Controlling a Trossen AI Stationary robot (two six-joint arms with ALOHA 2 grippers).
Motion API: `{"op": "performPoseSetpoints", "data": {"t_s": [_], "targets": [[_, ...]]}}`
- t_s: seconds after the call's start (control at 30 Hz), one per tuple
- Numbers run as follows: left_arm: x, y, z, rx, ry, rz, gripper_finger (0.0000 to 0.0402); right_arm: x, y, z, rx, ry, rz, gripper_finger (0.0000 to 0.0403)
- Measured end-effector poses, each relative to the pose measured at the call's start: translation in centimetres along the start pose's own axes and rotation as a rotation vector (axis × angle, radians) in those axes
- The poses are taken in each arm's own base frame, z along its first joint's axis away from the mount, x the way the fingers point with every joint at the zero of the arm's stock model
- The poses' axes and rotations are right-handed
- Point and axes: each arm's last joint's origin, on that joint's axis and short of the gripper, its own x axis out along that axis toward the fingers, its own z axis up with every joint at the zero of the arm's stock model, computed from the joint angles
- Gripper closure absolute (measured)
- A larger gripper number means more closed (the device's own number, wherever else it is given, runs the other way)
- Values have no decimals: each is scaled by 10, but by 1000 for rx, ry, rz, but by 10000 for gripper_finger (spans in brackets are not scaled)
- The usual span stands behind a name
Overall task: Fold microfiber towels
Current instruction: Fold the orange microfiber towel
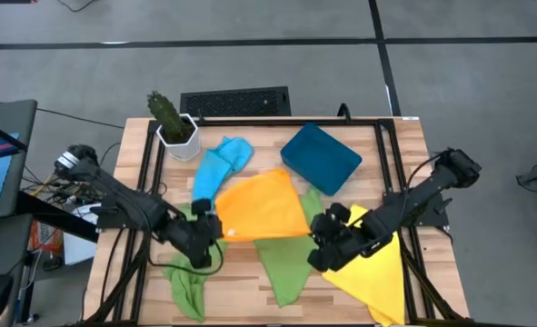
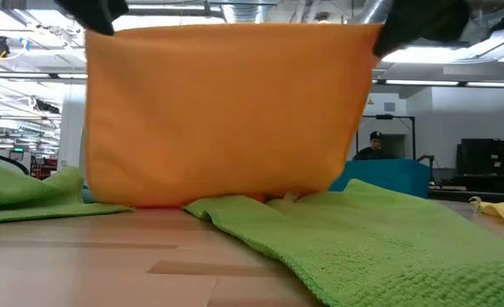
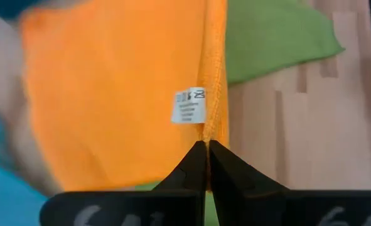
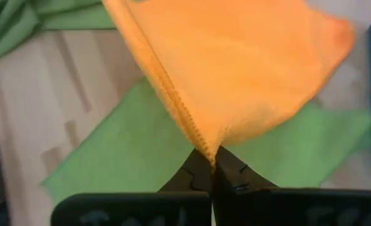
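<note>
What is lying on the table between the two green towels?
In the high view, bare wood separates the left green towel from the middle green towel; the lifted orange towel hangs above.

Grey floor (image 1: 250, 23) with dark seams; ceiling strip lights (image 2: 13, 64); person (image 2: 373, 147) far back.

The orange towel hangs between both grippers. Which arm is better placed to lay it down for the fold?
Neither alone, I think: left gripper and right gripper each pinch a corner of the orange towel, so both should lower it together.
</note>
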Motion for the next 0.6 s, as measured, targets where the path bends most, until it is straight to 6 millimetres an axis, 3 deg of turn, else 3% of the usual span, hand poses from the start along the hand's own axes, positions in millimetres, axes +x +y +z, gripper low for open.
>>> {"op": "performPoseSetpoints", "data": {"t_s": [0.13, 0.37, 0.6], "targets": [[3, -7, -4, -95, 30, -24, 401, -9, 7, -8, 42, 48, 73, 392], [-14, -15, -6, -137, -24, -100, 401, -30, 22, -17, 40, 17, 211, 391], [-23, -37, -14, -156, -51, -213, 401, -39, 35, -28, 47, 13, 292, 391]]}}
